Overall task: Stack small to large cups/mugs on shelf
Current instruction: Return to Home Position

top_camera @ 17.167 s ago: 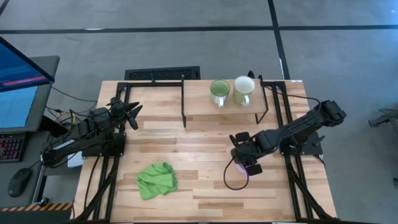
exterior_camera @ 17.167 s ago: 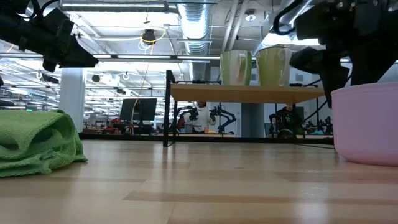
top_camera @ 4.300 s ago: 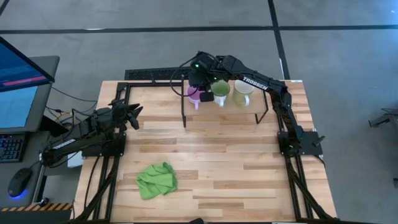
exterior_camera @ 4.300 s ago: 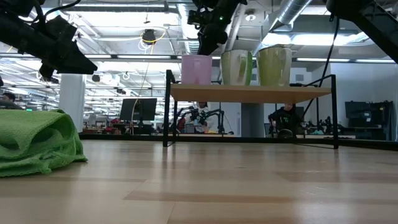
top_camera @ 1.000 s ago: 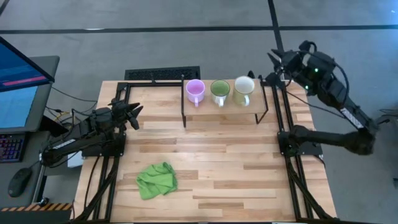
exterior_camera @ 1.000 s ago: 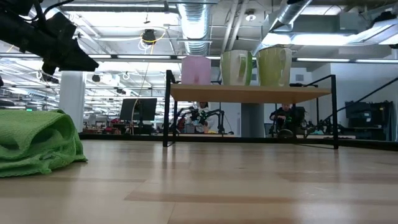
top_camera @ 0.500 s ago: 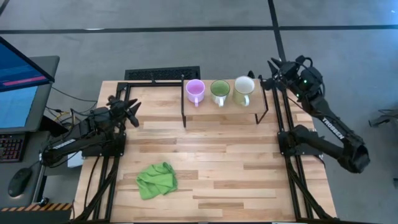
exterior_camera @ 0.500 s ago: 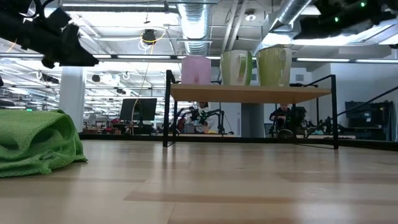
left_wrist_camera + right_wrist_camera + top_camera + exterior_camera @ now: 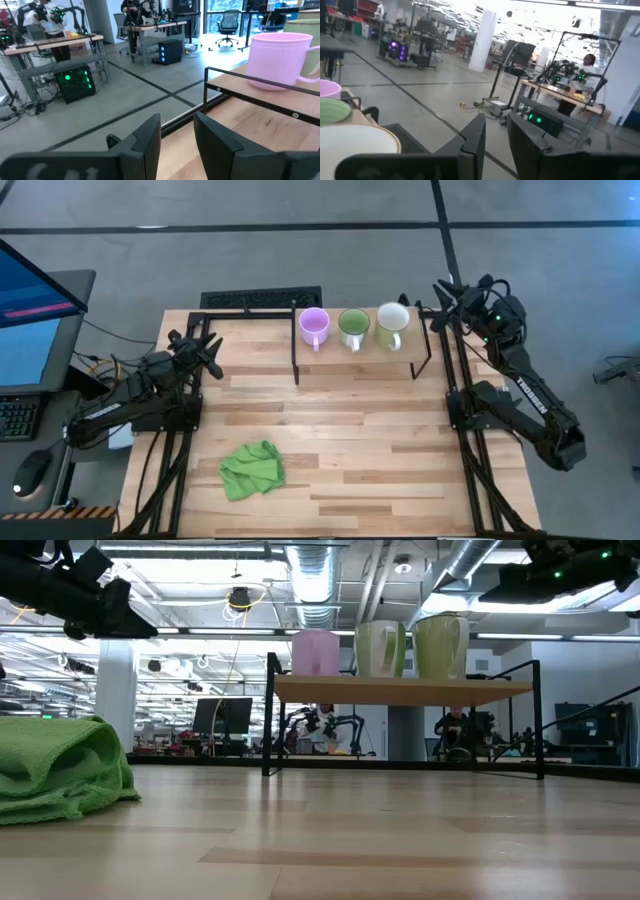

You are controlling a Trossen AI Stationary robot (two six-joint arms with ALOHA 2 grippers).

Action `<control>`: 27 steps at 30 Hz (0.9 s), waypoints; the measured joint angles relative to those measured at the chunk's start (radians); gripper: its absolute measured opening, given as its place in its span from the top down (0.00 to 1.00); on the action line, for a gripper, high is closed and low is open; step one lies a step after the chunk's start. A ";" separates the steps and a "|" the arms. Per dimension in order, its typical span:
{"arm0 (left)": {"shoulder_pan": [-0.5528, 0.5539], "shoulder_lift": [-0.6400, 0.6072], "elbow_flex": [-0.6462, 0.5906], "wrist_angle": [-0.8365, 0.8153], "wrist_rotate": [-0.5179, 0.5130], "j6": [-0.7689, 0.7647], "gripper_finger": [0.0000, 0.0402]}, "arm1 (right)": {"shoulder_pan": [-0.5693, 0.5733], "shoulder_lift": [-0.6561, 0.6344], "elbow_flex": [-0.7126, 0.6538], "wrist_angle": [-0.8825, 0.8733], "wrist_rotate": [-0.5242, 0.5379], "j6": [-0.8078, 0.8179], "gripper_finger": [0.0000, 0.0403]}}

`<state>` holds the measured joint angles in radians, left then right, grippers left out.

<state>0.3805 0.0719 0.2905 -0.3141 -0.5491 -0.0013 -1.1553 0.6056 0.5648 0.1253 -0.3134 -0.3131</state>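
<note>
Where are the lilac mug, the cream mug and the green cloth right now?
lilac mug point(image 9: 314, 323), high view, its open mouth.
cream mug point(image 9: 392, 316), high view, its open mouth.
green cloth point(image 9: 252, 469), high view, middle of its folds.

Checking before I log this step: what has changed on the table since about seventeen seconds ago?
The lilac mug moved from the table's front right up onto the shelf, left of the green mug. The right gripper let it go and pulled back past the shelf's right end, empty. The green mug, cream mug, green cloth and left gripper stayed roughly put.
</note>
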 joint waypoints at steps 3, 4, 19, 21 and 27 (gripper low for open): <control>0.000 0.000 0.000 0.000 0.000 -0.006 0.73 | 0.012 0.000 0.000 -0.004 0.003 0.027 0.74; 0.000 0.000 0.000 0.000 0.000 -0.006 0.73 | 0.016 -0.005 0.000 -0.014 0.012 0.034 0.74; 0.000 0.000 0.000 0.009 -0.001 0.033 0.73 | 0.123 -0.176 -0.108 -0.116 0.212 0.030 0.74; 0.000 0.000 0.000 0.034 0.000 0.035 0.73 | 0.114 -0.236 -0.146 -0.123 0.285 0.042 0.74; 0.000 0.000 0.000 0.045 0.015 0.064 0.73 | 0.092 -0.403 -0.265 -0.121 0.312 0.060 0.74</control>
<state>0.3805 0.0715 0.2905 -0.2696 -0.5338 0.0623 -1.0630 0.2027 0.2994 0.0040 -0.0017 -0.2528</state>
